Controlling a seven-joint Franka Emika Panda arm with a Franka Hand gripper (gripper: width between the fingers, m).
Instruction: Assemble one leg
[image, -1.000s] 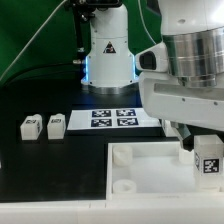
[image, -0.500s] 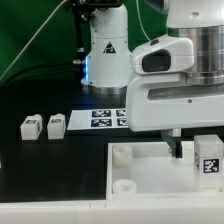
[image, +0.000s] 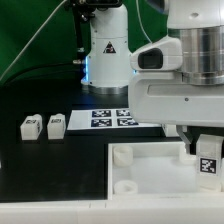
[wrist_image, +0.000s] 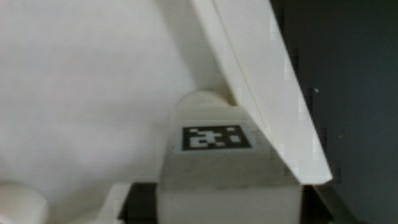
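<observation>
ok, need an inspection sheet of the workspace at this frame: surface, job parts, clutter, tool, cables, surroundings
Surface: black table; the marker board lies flat on it.
Job's things: one leg upright over the white top, at the exterior view's right; the wrist view shows its tag beside the top's raised rim. Two spare legs lie side by side on the table, exterior view's left.
Clutter: nothing seen.
Tool: arm housing covers all but a finger of it in the exterior view, and in the wrist view its two fingers are closed on the leg.
Cables: two thin cables against the backdrop, dark ones by the robot base.
Surroundings: green backdrop, robot base.

Seemingly no legible text anywhere
</observation>
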